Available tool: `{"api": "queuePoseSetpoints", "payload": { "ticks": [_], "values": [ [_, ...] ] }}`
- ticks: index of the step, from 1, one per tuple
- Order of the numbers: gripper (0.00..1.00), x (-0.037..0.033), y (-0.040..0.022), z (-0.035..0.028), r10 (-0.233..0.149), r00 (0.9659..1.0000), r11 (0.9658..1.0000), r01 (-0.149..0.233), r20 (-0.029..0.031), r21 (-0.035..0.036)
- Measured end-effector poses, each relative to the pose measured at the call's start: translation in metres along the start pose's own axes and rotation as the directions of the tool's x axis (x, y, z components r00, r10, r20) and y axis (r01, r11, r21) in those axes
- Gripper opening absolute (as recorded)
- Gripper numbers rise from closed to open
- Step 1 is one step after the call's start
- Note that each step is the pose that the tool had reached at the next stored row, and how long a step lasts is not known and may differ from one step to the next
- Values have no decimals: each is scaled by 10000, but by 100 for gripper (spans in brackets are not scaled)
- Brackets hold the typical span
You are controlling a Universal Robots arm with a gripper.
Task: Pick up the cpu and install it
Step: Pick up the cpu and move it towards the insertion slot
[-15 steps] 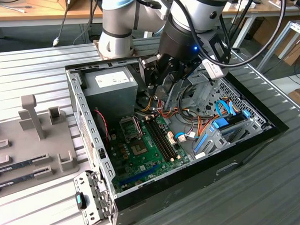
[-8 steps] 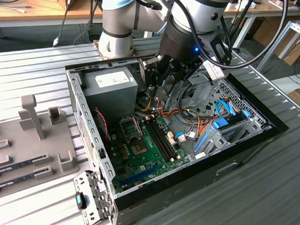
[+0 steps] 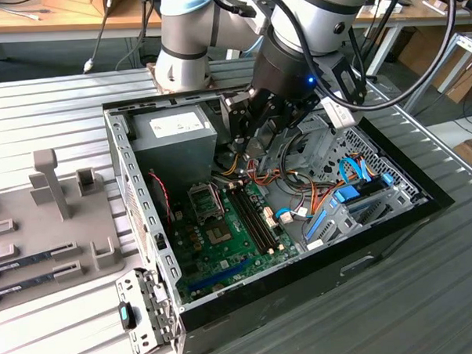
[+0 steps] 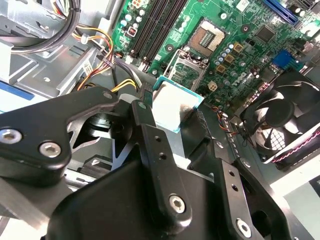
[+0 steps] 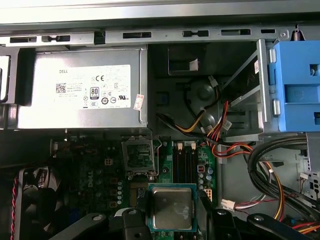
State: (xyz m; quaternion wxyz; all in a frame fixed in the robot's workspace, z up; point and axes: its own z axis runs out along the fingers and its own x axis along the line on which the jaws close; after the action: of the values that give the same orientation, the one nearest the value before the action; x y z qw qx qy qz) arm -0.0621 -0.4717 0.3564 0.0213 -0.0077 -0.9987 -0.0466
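Pincer (image 5: 172,204) clamped on opposite edges of cpu (image 4: 174,104) inside computer case (image 3: 123,176); seemingly light, rigid, fragile underneath, best edge-held.

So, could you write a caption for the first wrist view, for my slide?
The fingers grip the cpu over the green motherboard, with the socket nearby.

Tally: one cpu (image 5: 171,207), one pincer (image 5: 172,200), one grey power supply (image 5: 80,95), one green board (image 3: 223,232), one socket (image 4: 207,37), one black fan (image 4: 280,120), one open case (image 3: 402,217).
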Motion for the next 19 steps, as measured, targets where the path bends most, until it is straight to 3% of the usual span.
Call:
{"api": "queuePoseSetpoints", "payload": {
  "ticks": [7,15,19],
  "values": [
    [47,9,-1,2,1,10000,10000,-1,0,1],
    [47,156,-4,17,0,10000,10000,0,0,1],
    [47,158,-5,19,0,10000,10000,0,0,0]
  ]
}}
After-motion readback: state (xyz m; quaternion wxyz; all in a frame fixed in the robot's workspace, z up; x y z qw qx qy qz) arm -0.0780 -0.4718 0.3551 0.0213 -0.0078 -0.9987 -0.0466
